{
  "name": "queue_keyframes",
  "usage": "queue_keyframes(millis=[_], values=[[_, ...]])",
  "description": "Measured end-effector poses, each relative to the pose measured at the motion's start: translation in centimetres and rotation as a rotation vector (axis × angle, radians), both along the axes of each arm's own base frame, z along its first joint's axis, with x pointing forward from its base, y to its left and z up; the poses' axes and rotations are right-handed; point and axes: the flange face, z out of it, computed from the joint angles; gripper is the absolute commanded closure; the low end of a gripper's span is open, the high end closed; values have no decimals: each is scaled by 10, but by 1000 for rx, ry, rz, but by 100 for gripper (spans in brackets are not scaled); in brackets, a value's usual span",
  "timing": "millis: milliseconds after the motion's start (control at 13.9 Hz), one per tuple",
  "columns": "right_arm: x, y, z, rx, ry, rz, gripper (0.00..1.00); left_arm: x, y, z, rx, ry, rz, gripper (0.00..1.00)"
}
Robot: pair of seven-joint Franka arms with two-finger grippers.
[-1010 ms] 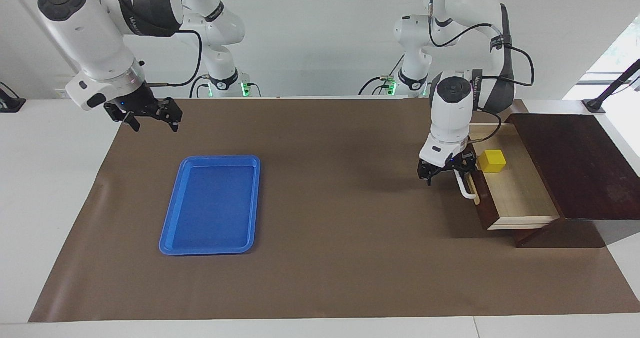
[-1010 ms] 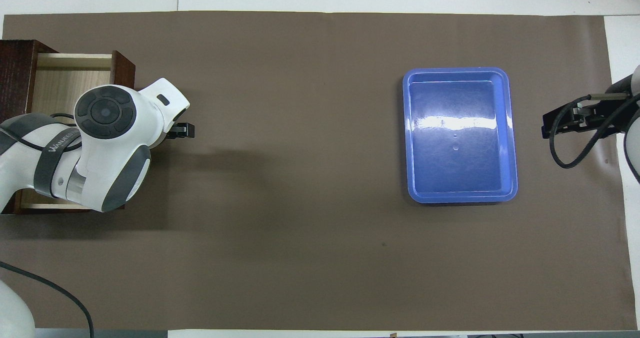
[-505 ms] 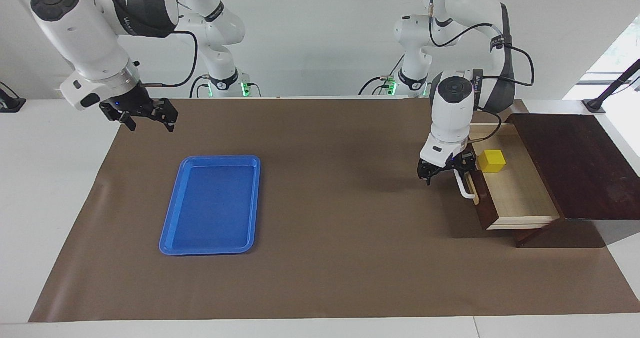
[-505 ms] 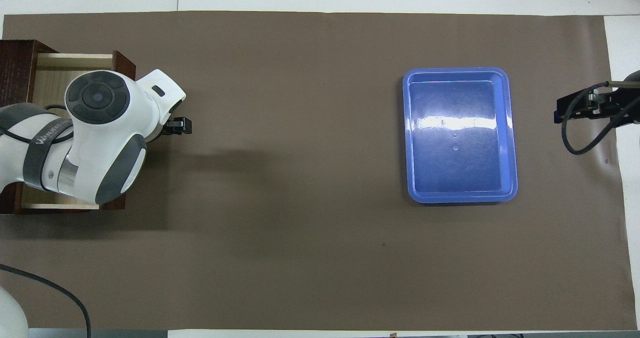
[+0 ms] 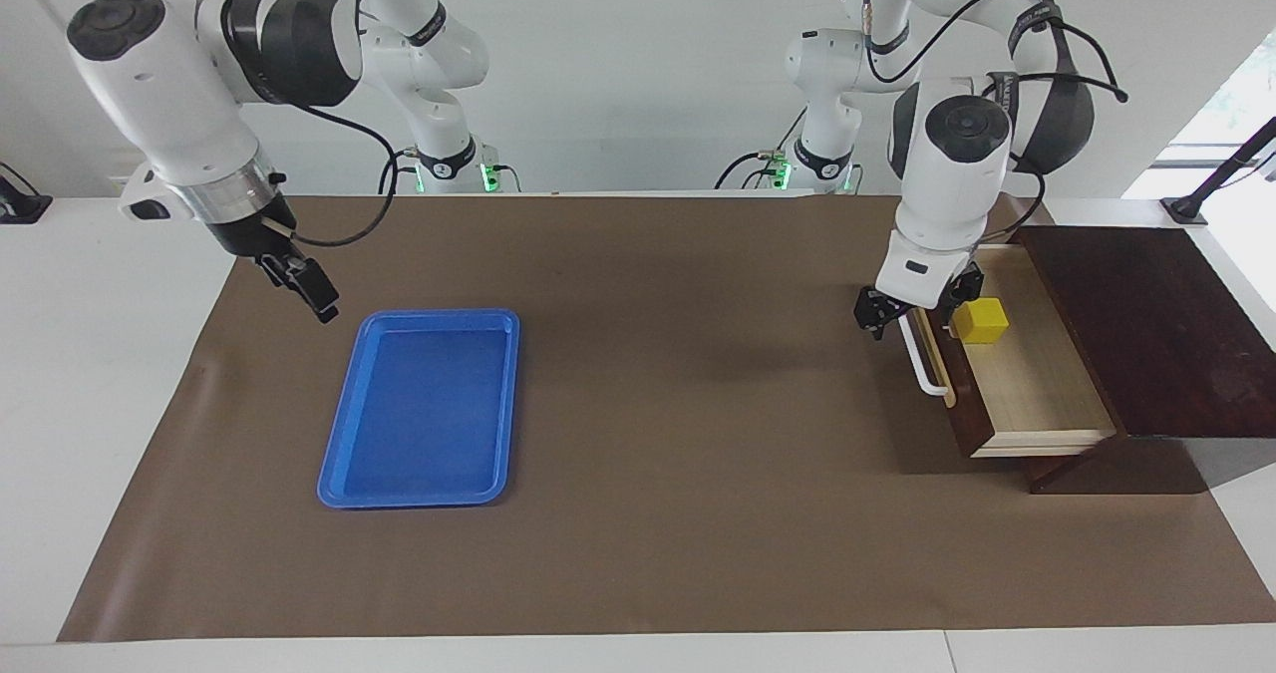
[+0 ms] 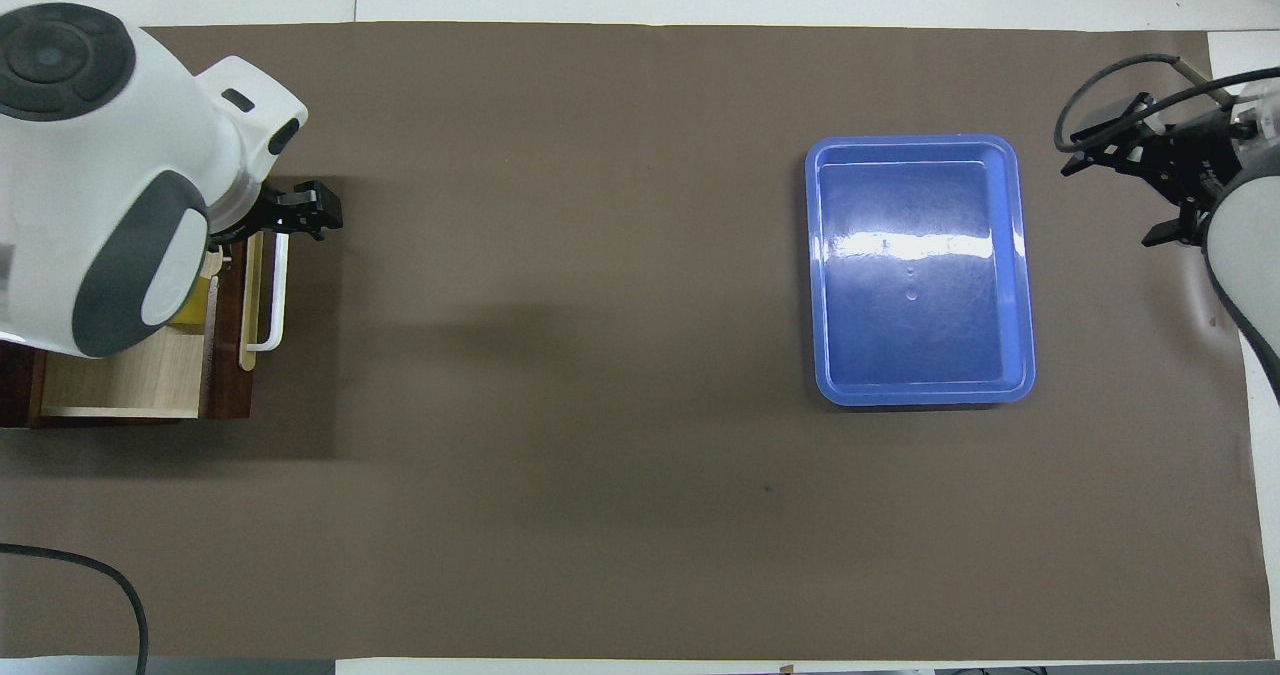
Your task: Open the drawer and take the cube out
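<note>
The drawer (image 5: 1037, 384) stands pulled out of its dark cabinet (image 5: 1146, 324) at the left arm's end of the table, its white bar handle (image 5: 922, 359) facing the table's middle. The yellow cube (image 5: 982, 320) sits on the pale drawer floor, near the drawer's front. My left gripper (image 5: 917, 314) hangs open and empty over the drawer front, above the handle and beside the cube. From overhead the left arm hides most of the cube (image 6: 200, 295) and drawer (image 6: 130, 375); the left gripper (image 6: 290, 215) shows by the handle (image 6: 275, 295). My right gripper (image 5: 309, 294) is open and empty.
A flat blue tray (image 5: 424, 404) lies on the brown mat toward the right arm's end; overhead the tray (image 6: 920, 275) has the right gripper (image 6: 1115, 195) just off one of its corners. The cabinet's dark top juts above the drawer.
The left arm has risen and its gripper has stayed over the drawer front. The right gripper has turned and moved toward the tray's corner.
</note>
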Motion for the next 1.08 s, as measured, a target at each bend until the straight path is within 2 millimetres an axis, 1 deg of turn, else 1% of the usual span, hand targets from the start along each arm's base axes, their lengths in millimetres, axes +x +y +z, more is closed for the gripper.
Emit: queue_keyframes(millis=[72, 144, 289, 361, 433, 505, 722, 866, 1082], values=[[11, 12, -9, 25, 11, -95, 0, 1, 17, 16, -31, -7, 74, 0], [22, 28, -17, 49, 23, -186, 0, 1, 36, 29, -51, -25, 172, 0], [39, 69, -30, 110, 33, -323, 0, 1, 75, 42, -70, -63, 392, 0], [42, 89, -35, 135, 49, -383, 0, 1, 91, 44, -72, -79, 500, 0], [42, 108, -40, 148, 69, -451, 0, 2, 105, 43, -71, -90, 603, 0], [42, 122, -42, 153, 84, -513, 0, 2, 117, 41, -69, -101, 692, 0], [42, 149, -59, 149, 126, -616, 0, 3, 147, 31, -75, -158, 970, 0], [47, 160, -65, 193, 154, -652, 0, 0, 159, 16, -88, -198, 1120, 0], [52, 166, -64, 298, 195, -640, 0, -9, 166, -7, -109, -250, 1322, 0]])
